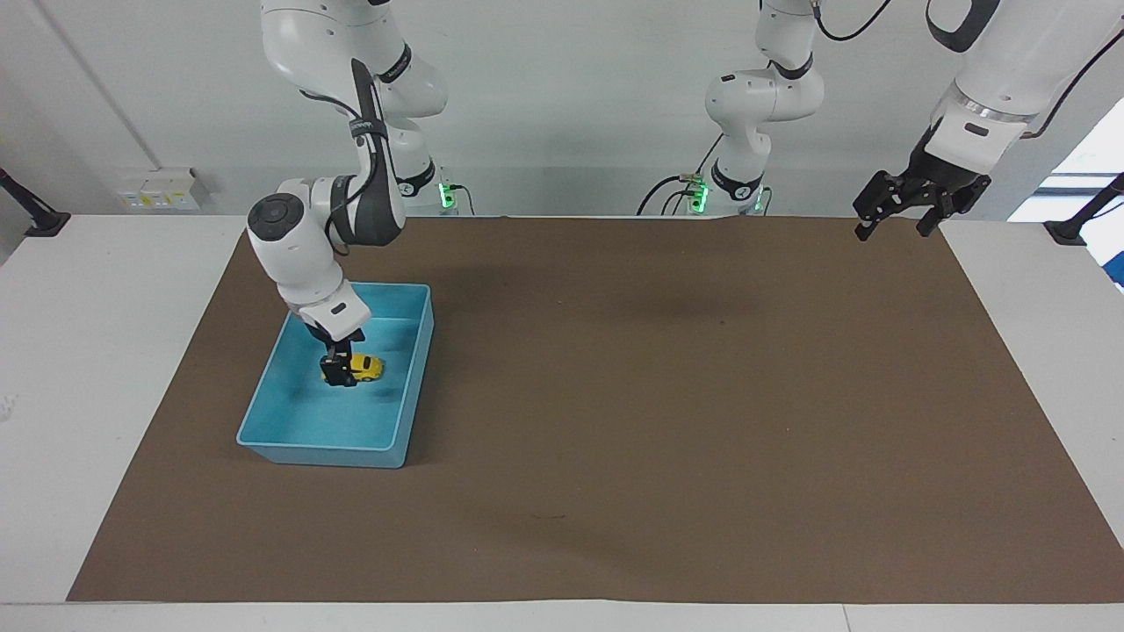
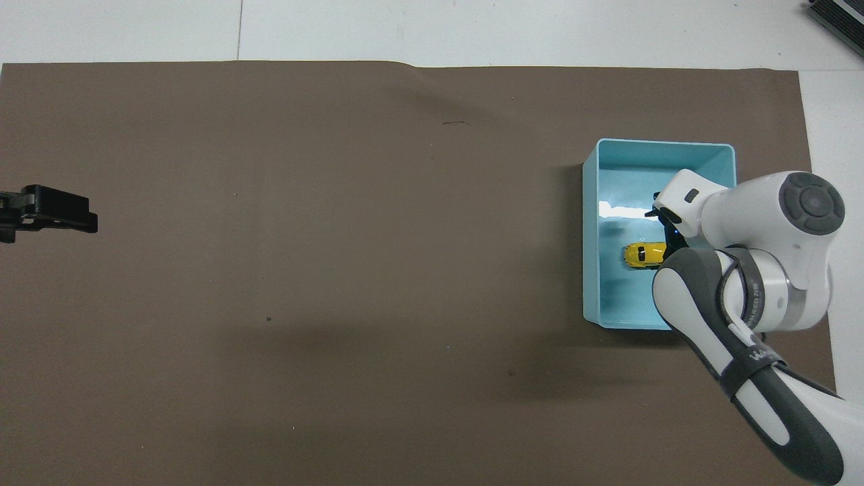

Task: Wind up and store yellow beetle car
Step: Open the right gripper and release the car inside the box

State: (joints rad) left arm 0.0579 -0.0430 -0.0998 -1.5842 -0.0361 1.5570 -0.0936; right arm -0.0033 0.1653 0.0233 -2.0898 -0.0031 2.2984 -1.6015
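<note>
Your right arm folds down from its base, elbow high and wrist bent steeply, so that the right claw [image 1: 338, 369] hangs inside the light blue bin [image 1: 263, 412] at the right arm's end of the worktop [image 1: 615, 421]. Its fingers stand apart and grip nothing. The yellow beetle car [image 1: 363, 367] sits on the bin's floor, wheels down, just beside the claw's tip. From the facing camera the near finger overlaps the car's end, and you cannot tell whether it touches the car or hangs slightly above it.

From the overhead camera, your right arm's white wrist and grey forearm cover the bin's corner nearest the robots and most of the right claw [image 2: 665, 229]. Only a dark sliver of it shows beside the yellow beetle car [image 2: 641, 254], whose end toward the arm is hidden under the forearm. The bin's walls [image 2: 589, 229] toward the middle of the worktop are in plain sight.

Your left arm waits, raised over the left arm's end of the brown mat [image 1: 702, 395], its wrist angled down. The left claw [image 1: 894, 228] hangs open and empty. In the overhead view the left claw [image 2: 50, 214] is cut off by the edge, showing only as a black block, so its fingers cannot be read there
</note>
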